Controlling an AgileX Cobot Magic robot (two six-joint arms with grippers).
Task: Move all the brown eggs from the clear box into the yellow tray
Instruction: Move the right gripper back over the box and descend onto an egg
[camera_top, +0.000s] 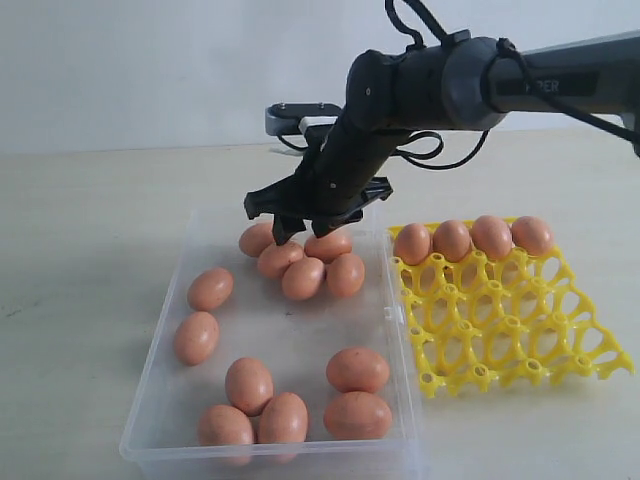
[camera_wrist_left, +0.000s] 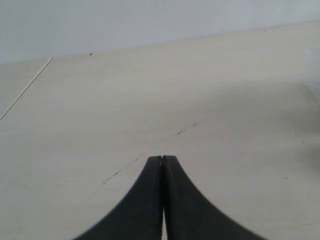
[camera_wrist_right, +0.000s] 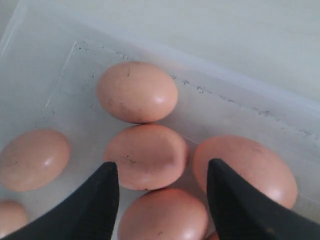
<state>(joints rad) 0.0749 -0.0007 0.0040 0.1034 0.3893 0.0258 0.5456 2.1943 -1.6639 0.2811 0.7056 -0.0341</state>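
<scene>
Right pincer (camera_top: 305, 228) (camera_wrist_right: 161, 167): jaws spread, hanging low over the 12 o'clock end of the clear box (camera_top: 285, 335). In the right wrist view we see its two black fingers (camera_wrist_right: 102, 200) straddling one egg (camera_wrist_right: 145, 157) of a tight cluster. One finger sits at the edge of the shell and the other stands clear of it, so the egg is not pinched. We cannot tell whether the nearer finger touches the shell.

We log the left pincer (camera_wrist_left: 162, 159) as pressed together, tips meeting, above bare table (camera_wrist_left: 150, 90).

We count the brown eggs (camera_top: 303, 278) from the exterior view: twelve in the clear box, four in the yellow tray (camera_top: 505, 325).
- Five bunched under the right pincer at the box's 12 o'clock end, touching one another.
- Two along the 9 o'clock wall, apart from each other.
- Five at the 6 o'clock end: three toward 7 o'clock, two toward 5 o'clock.

The tray eggs (camera_top: 452, 240) fill the tray's 12 o'clock row, side by side. The yellow tray lies on the table just beside the box, at its 3 o'clock.
</scene>
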